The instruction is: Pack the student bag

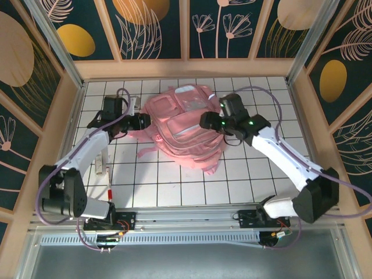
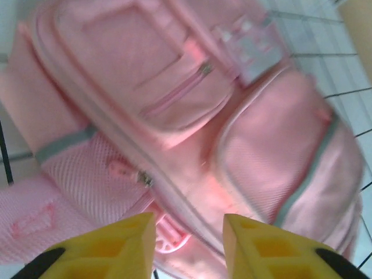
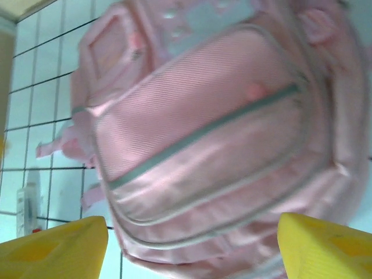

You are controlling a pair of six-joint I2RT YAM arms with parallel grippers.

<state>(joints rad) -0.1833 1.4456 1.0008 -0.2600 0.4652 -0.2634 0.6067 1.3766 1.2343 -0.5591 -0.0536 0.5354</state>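
Observation:
The student bag [image 1: 185, 135], a big soft pink backpack with pale stripes, lies flat in the middle of the tiled table. My left gripper [image 1: 141, 121] is at the bag's left edge. In the left wrist view its yellow fingers [image 2: 116, 244] stand apart, open [image 2: 189, 247], just above a zip seam and a pink plastic buckle [image 2: 165, 235] on the bag [image 2: 174, 104]. My right gripper [image 1: 204, 121] hovers over the bag's right half. Its jaws are spread wide [image 3: 192, 250], with the striped front of the bag [image 3: 203, 128] beneath and nothing between them.
Left of the bag, near the left arm, lie a white stick-like item [image 1: 102, 158] and a red pen [image 1: 108, 185]. A pink strap [image 1: 145, 152] trails off the bag's near left side. Wooden walls close in the table at the back and on both sides.

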